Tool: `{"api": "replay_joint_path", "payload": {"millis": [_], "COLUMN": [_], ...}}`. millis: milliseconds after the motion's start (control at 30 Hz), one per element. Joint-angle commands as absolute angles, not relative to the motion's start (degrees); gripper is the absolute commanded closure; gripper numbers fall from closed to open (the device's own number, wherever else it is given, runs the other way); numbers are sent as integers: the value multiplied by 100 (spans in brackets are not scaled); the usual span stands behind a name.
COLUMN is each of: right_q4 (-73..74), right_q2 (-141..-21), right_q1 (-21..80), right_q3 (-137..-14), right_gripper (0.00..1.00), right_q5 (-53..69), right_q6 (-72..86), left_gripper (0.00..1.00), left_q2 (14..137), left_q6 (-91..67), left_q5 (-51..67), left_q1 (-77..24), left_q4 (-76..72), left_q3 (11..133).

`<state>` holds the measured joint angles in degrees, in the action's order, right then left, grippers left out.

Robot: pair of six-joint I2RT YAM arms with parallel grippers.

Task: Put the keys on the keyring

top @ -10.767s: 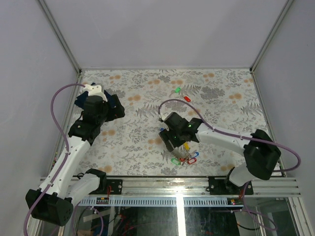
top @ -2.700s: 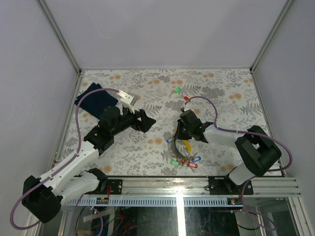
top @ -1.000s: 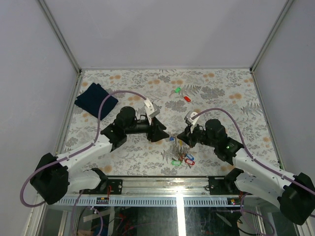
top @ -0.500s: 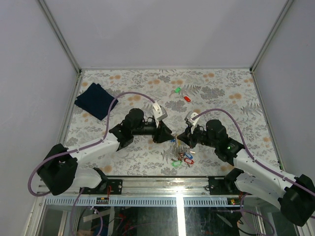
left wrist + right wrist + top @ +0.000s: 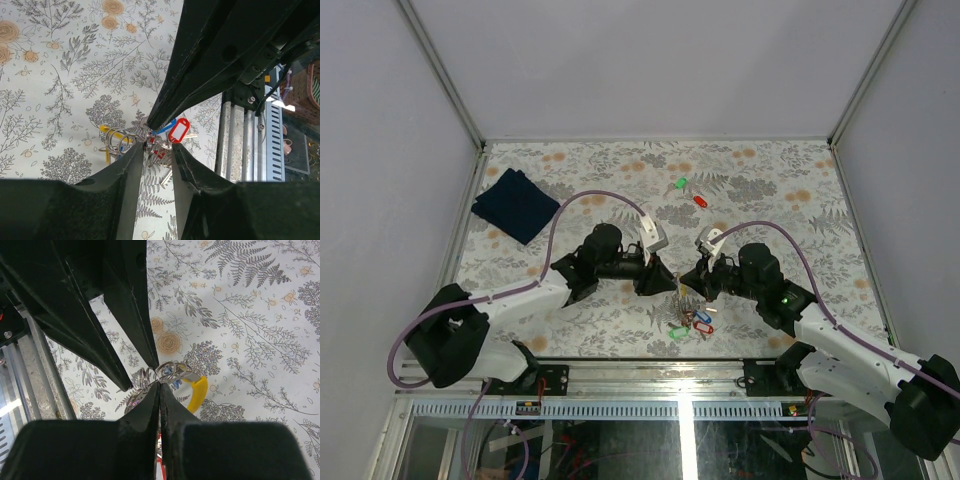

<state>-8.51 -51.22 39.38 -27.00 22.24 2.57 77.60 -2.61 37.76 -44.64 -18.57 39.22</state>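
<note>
Since half a second ago the left arm has reached a little more to the right, and the left tool point(image 5: 663, 278) has pulled its two fingers closer together. The right arm has stayed where it was.

Now the two tools meet tip to tip near the front middle of the flowery table point(image 5: 790, 190). The right tool point(image 5: 687, 281) is squeezed tight on the thin silvery metal keyring point(image 5: 124, 136), pinching it at its very tips. The left tool is not closed. Its black fingers point(image 5: 131, 170) stand a little apart, one on each side of the keyring and very near it. I cannot tell if they touch it.

Some small keys hang on the keyring: the yellow-tag key point(image 5: 198, 390), the red-tag key point(image 5: 178, 131) and the blue-tag key point(image 5: 164, 127). They bunch up just by the tool tips. I cannot tell if the bunch rests on the table.

Two more small keys lie loose farther back on the table, the loose green key point(image 5: 681, 184) and the loose red key point(image 5: 700, 200). They are near each other and well apart from the keyring. A dark blue folded cloth point(image 5: 515, 205) lies by the far left edge.
</note>
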Motion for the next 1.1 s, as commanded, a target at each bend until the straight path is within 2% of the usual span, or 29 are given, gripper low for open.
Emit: {"api": "replay_joint_path", "payload": {"millis": [0,200,467,700,800,900,933,1067], "right_q4": [-1171,-1187,-1198,-1168,-1073,-1023,-1023,-1011], "right_q2": [-4983,-5000,-4986,-4893,-4701,-4369,-4253,-3846], "right_q1": [3970,3973,3973,3968,3973,3973,3968,3973], "right_q3": [-2874,-2874,-2865,-2903,-2946,-3000,-3011,-3062], "right_gripper": [100,100,100,100,90,70,65,59], "right_q5": [2400,2442,2444,2424,2318,2179,2135,1966], "right_q6": [255,272,290,289,302,377,413,516], "left_gripper": [71,81,100,100,100,100,100,100], "left_q2": [7899,8003,8018,7837,7628,7277,7176,6729], "left_q6": [-75,-20,54,245,477,780,917,1684], "left_q5": [3887,3922,4085,4175,4230,4308,4378,4854], "left_q1": [-4535,-4544,-4544,-4553,-4555,-4565,-4562,-4575], "left_q4": [-2268,-2207,-2148,-2085,-2033,-1905,-1784,-1198], "left_q3": [4108,4181,4241,4181,4088,4016,4019,4055]}}
